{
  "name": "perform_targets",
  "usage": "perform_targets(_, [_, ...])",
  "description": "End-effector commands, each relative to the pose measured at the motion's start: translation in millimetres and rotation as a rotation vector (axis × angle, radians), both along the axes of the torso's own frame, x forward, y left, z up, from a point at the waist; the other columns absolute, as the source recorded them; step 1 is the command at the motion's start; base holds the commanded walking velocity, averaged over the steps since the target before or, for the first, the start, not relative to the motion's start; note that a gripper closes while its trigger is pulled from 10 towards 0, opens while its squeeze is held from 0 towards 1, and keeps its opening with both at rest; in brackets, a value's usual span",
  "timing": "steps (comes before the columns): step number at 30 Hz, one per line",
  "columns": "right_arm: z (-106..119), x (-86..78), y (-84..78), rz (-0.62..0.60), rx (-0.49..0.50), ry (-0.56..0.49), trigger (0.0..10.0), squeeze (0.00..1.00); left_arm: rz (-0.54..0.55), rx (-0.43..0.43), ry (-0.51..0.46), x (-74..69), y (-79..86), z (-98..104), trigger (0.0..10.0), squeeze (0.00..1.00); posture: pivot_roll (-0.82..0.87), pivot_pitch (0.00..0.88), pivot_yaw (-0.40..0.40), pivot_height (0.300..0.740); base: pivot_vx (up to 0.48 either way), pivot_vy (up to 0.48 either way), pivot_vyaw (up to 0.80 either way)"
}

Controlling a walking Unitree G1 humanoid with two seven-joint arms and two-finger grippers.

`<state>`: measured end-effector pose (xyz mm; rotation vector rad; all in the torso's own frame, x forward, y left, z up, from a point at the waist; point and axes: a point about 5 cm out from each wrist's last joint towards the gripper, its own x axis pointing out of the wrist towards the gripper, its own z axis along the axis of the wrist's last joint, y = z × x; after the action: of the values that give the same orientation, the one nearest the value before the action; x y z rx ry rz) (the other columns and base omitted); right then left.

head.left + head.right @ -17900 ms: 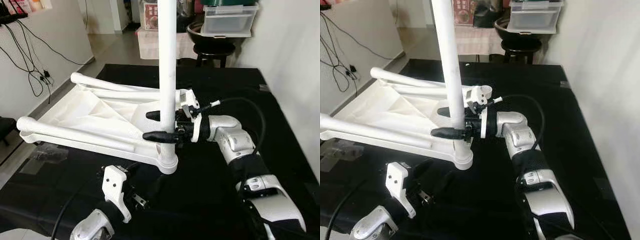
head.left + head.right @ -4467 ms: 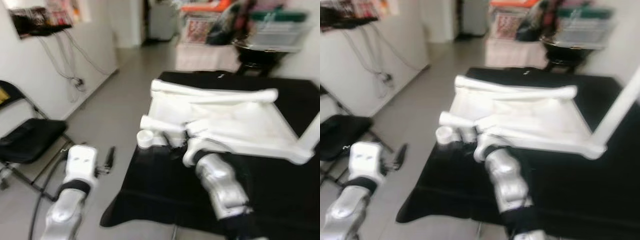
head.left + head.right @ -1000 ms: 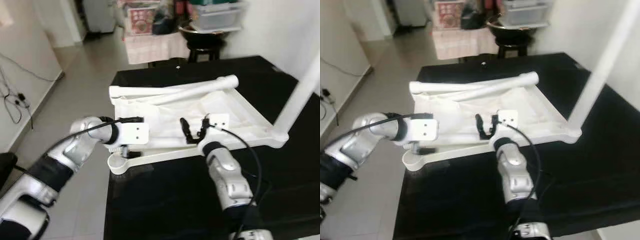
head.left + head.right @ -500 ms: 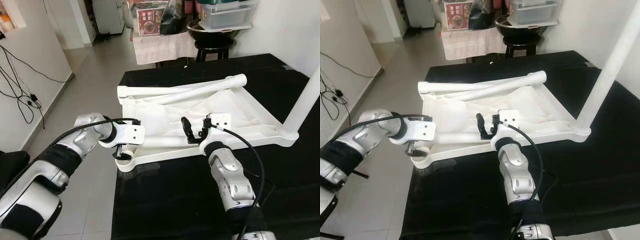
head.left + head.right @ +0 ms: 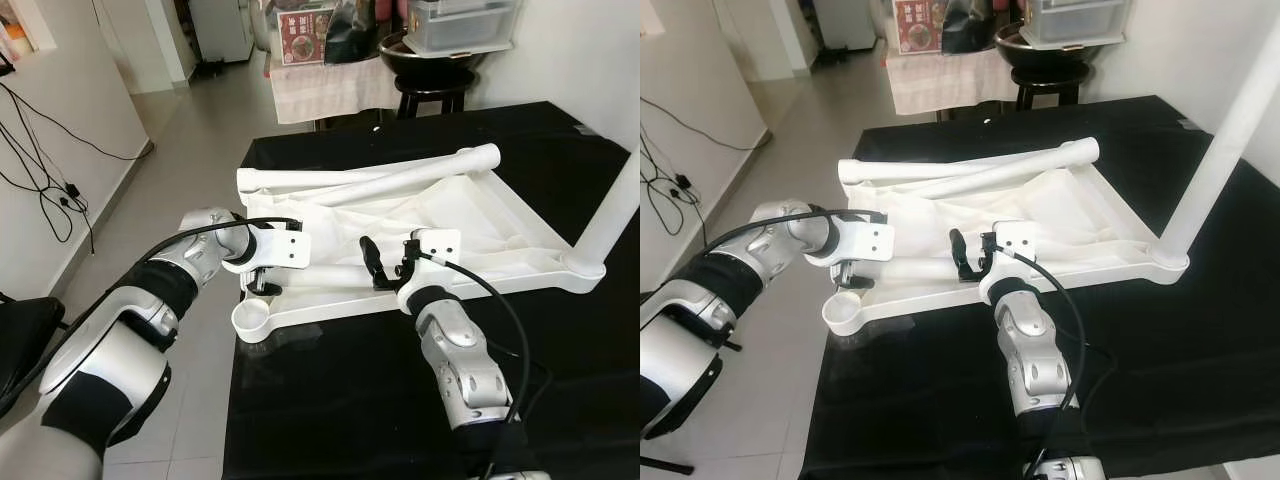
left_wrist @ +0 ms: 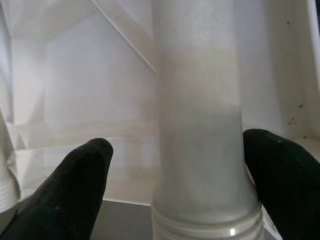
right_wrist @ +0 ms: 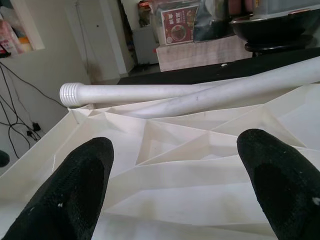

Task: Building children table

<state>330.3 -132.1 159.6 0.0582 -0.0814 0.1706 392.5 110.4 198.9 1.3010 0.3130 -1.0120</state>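
Observation:
The white children's table top [image 5: 500,225] lies upside down on a black table [image 5: 380,410]. One white leg [image 5: 615,205] stands upright in its right corner socket. The near left corner socket [image 5: 250,320] is an open cup. Two loose legs [image 5: 370,180] lie along the far side. Another leg [image 6: 197,100] lies by the near rail, and my left gripper [image 5: 262,287] is open astride it, one finger [image 6: 75,190] standing off to the side. My right gripper [image 5: 388,265] hovers open over the ribbed underside [image 7: 175,165], holding nothing.
The table top's left corner overhangs the black table's left edge, with grey floor [image 5: 190,150] beyond. A stool [image 5: 435,85] with a dark bowl and a plastic box stands at the back. Cables [image 5: 50,170] hang on the left wall. A white wall runs along the right.
My left gripper has moved from the corner socket up and to the right onto the lying leg. The right gripper has hardly moved. The camera has shifted slightly.

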Motion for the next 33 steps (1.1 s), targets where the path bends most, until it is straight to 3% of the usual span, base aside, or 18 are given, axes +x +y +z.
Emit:
perform_targets(1, [-4,-2.8,2.5,0.005,0.003,0.020,10.0,0.00,0.017,0.023,-0.001,1.8,3.8,1,10.0,0.00,-0.10,0.070,0.100,0.740,0.000,0.000,0.00])
perform_targets(7, [-5,-6.2,3.2,0.003,0.009,0.024,10.0,0.00,0.023,0.031,0.099,-1.4,4.6,-15,10.0,0.00,-0.10,0.074,0.109,0.740,0.000,0.000,0.00])
perform_targets(8, [-5,-6.8,3.2,0.002,0.010,0.025,10.0,0.00,0.022,0.032,0.111,-2.4,3.9,-19,3.3,0.00,-0.10,0.074,0.110,0.740,0.000,0.000,0.00])
perform_targets(10, [-5,-7.4,3.3,0.002,0.011,0.026,10.0,0.00,0.022,0.033,0.114,-2.4,3.4,-21,3.3,0.00,-0.10,0.075,0.111,0.740,0.000,0.000,0.00])
perform_targets(11, [-5,-7.9,3.5,0.002,0.012,0.027,10.0,0.00,0.021,0.038,0.115,-2.5,3.1,-22,0.0,0.00,-0.10,0.075,0.112,0.740,0.000,0.000,0.00])
perform_targets(25, [-5,-6.6,4.4,-0.003,0.014,0.030,10.0,0.00,0.022,0.046,0.093,0.2,4.1,-16,0.0,0.00,-0.11,0.070,0.114,0.740,0.000,0.000,0.00])
perform_targets(30, [-2,-4.7,3.1,-0.005,0.023,0.017,10.0,0.00,0.040,0.005,0.045,4.3,5.0,-7,0.0,0.00,-0.11,0.062,0.107,0.740,0.000,0.000,0.00])
perform_targets(32, [12,0.5,-1.2,0.007,0.088,-0.035,10.0,0.00,0.082,-0.114,-0.059,12.6,7.3,21,0.0,0.00,-0.11,0.056,0.100,0.740,0.000,0.000,0.00])
perform_targets(33, [12,0.5,-1.2,0.007,0.088,-0.035,10.0,0.00,0.082,-0.114,-0.059,12.6,7.3,21,0.0,0.00,-0.11,0.056,0.100,0.740,0.000,0.000,0.00])
